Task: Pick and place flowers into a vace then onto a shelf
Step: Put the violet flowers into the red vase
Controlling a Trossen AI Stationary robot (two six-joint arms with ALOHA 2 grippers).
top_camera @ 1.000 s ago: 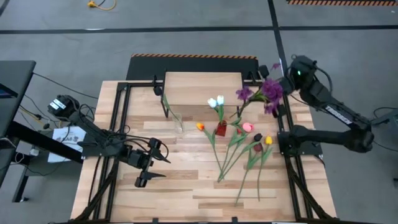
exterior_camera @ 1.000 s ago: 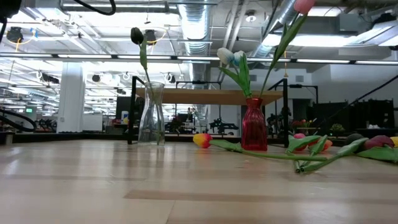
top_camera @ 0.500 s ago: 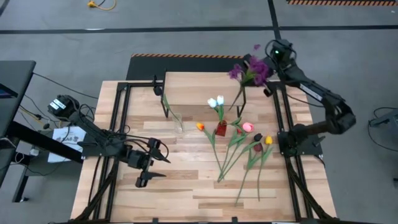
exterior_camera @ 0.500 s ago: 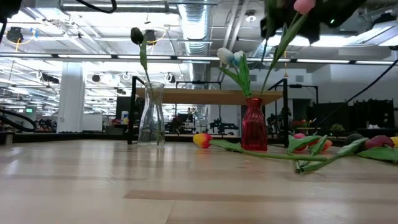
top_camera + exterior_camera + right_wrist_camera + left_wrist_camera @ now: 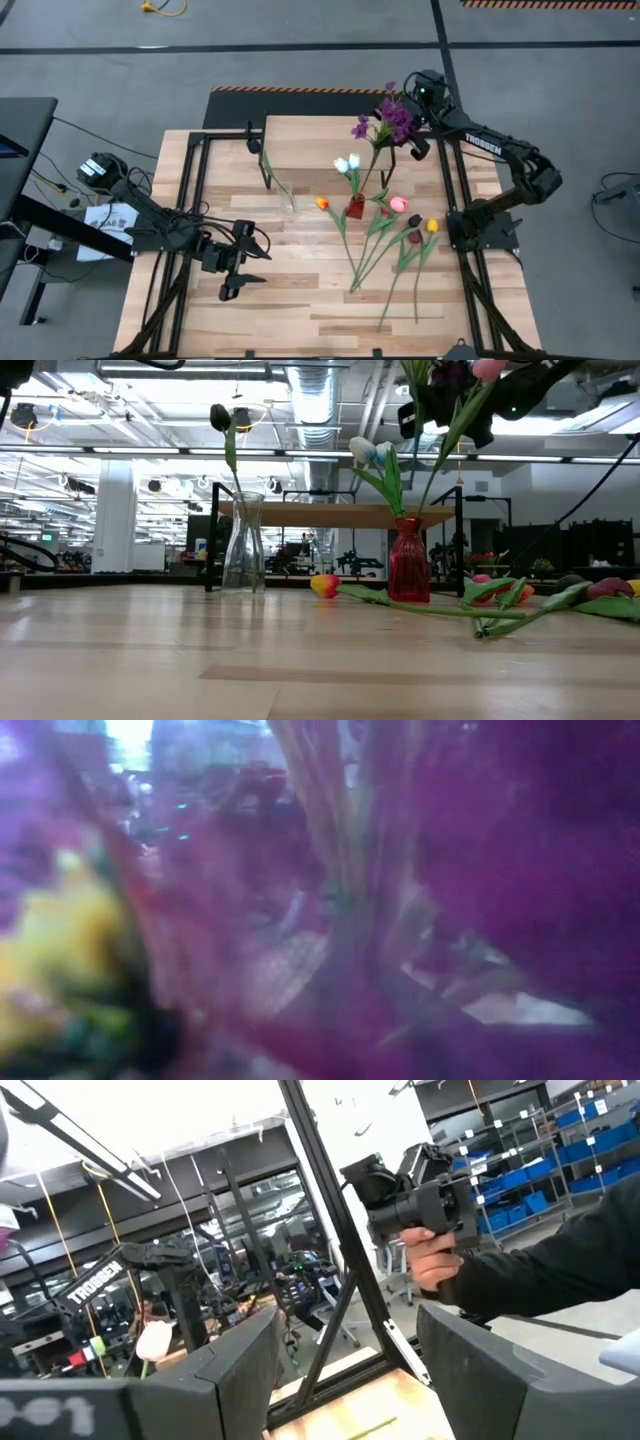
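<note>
High view is showing the purple sprig (image 5: 385, 118), likely light, floppy and top-heavy, best taken low on its stem, hanging over the shelf (image 5: 310, 142) near its right end. Its stem is running down beside the right gripper (image 5: 413, 143), whose fingers are clamped shut on it, while the left gripper (image 5: 243, 268) is waiting with fingers apart over the desk (image 5: 300, 300).

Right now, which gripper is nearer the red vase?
Right. The right gripper, holding the purple sprig, hangs over the shelf just behind the red vase. The left gripper sits across the table near the front-left.
</note>
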